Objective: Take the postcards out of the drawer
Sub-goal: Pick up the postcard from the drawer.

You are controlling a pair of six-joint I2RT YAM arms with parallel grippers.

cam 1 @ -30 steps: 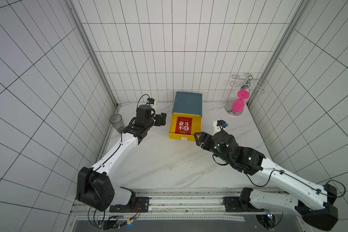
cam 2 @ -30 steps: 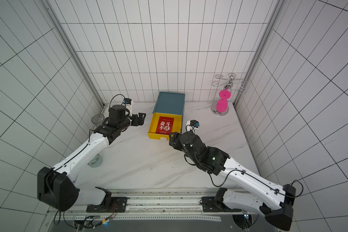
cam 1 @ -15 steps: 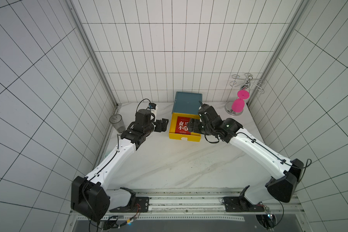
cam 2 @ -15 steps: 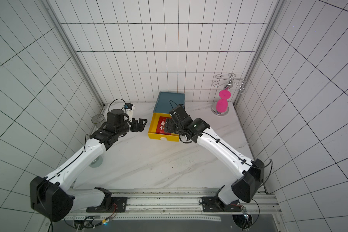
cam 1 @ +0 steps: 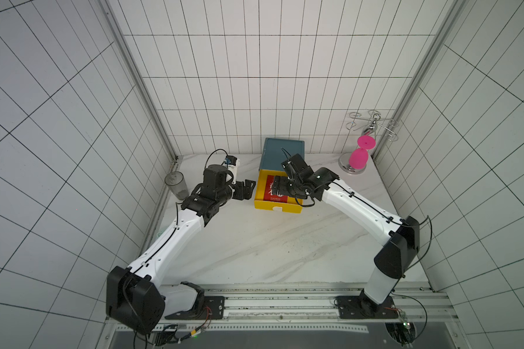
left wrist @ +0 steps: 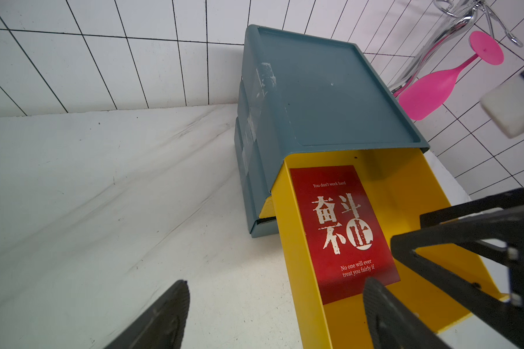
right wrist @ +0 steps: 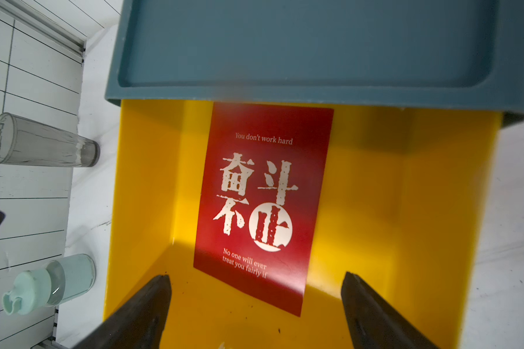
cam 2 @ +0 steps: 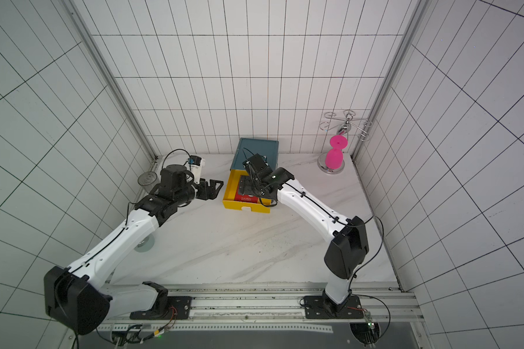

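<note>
A second ago my right pincer [right wrist: 256,278] sat higher over the white marble tabletop [cam 1: 270,241], well short of the box; now it reaches over the pulled-out yellow plastic drawer [right wrist: 139,196], jaws spread wide and empty, above the near end of the red rectangular postcard with white Chinese characters [right wrist: 263,196]. That card lies flat on the drawer floor, unmoved; whether others lie beneath it I cannot tell. My left pincer [left wrist: 277,288] has edged closer and hangs just beside the drawer's left wall, likewise gaping with nothing in it. The blue-grey plastic cabinet [cam 1: 273,151] overhangs the drawer's back, right at the card's far edge, and the yellow walls fence the card in. A clear plastic tumbler [cam 1: 176,184] stands by the left wall, a pink plastic wine glass [cam 1: 359,157] by a chrome wire rack [cam 1: 372,127] in the far right corner
</note>
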